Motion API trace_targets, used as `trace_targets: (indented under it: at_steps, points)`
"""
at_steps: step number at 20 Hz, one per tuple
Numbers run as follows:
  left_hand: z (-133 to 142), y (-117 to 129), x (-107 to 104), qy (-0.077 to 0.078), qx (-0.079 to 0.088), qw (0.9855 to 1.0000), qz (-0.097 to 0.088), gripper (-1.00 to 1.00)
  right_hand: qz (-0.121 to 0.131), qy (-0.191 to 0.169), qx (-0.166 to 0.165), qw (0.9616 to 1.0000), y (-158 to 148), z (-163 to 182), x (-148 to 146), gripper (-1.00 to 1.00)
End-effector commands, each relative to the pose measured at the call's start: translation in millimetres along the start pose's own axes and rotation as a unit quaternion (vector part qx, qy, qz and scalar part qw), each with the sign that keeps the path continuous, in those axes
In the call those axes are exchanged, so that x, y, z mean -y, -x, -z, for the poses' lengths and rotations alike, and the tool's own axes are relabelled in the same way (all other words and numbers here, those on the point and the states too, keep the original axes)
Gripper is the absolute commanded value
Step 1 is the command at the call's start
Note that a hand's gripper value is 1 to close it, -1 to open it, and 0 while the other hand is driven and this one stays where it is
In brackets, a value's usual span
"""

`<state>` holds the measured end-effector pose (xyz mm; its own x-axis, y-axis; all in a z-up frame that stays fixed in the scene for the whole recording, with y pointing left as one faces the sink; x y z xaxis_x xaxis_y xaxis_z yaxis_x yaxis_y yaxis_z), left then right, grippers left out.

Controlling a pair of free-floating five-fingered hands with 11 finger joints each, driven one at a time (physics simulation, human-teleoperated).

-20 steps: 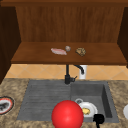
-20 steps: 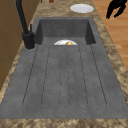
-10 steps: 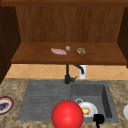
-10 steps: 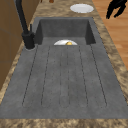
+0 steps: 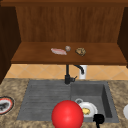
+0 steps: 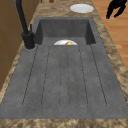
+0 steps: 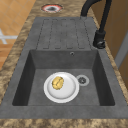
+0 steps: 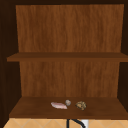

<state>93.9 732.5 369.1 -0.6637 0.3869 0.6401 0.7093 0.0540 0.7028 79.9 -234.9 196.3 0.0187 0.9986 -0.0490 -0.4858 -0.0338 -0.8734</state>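
Your right hand (image 5: 99, 119) hovers at the sink's (image 5: 45, 100) front edge; you cannot tell how far open it is. Just left of it, the plate (image 5: 90, 107) lies flat in the basin, yellow food (image 7: 57, 83) on it, long axis running front to back.

Your nearest items to the right hand (image 5: 99, 119): a white plate (image 5: 92, 106) and the yellow lump (image 5: 86, 111) on it.

- Plate: round, shallow, plain white. It lies flat on the sink basin floor, below the hand, off to its left and further back toward the wall. It is near the hand but not touching it.
- In the right side view, the plate's rim (image 7: 71, 88) sits just beside the drain.
- Yellow lump (image 7: 57, 83): golden, knobbly, roughly oval. It rests on the plate, off-centre, on the half away from the drain. Can't tell what food it is.
- In the left side view you see only the plate's top edge (image 6: 61, 42) past the basin lip, with the lump (image 6: 69, 43) just showing.
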Motion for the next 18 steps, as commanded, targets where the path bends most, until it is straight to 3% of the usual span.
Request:
trace_targets:
  at_steps: [1, 3, 4, 6, 10, 18]
  points:
    - [0.0, 0.0, 0.0, 0.0, 0.0, 1.0, 0.0, -1.0, 0.0, 0.0, 0.0, 1.0, 0.0, 0.0, 0.0, 0.0]
    - [9.2, 1.2, -2.0, 0.003, 0.0, 1.0, 0.007, -1.0, 0.0, 0.0, 0.0, 1.0, 0.0, 0.0, 0.0, 0.0]
    - [13.1, -2.7, -4.3, 0.002, -0.005, 0.9998, 0.019, -1.0, 0.0, 0.0, 0.0, 1.0, 0.0, 0.0, 0.0, 0.0]
    - [21.7, -9.9, -13.2, 0.001, -0.004, 0.9999, 0.009, -1.0, 0.0, 0.0, 0.0, 1.0, 0.0, 0.0, 0.0, 0.0]
    - [39.2, -32.8, -31.4, 0.003, -0.004, 0.9999, 0.009, -1.0, 0.0, 0.0, 0.0, 1.0, 0.0, 0.0, 0.0, 0.0]
    - [76.8, -74.1, -68.2, 0.002, -0.008, 0.9999, -0.012, -1.0, 0.0, 0.0, 0.0, 1.0, 0.0, 0.0, 0.0, 0.0]
